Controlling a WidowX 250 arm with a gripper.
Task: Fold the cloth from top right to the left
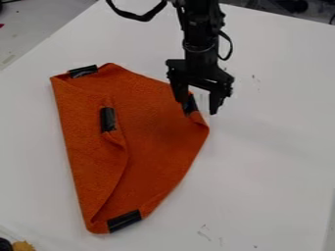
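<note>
Released, its fingers apart, the hand (197, 107) stands at the cloth's (160, 132) taped right corner, likely for gripping

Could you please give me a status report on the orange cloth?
End effector open at black-banded right corner. Orange cloth partly folded, left flap turned inward. Right corner partly obstructed by the end effector.

Open to pass low over the desk (275, 171) to the view's right of the cloth (157, 127). Obstructed at the cloth's upper right edge by the end effector (199, 107), with the arm (198, 24) above.
</note>
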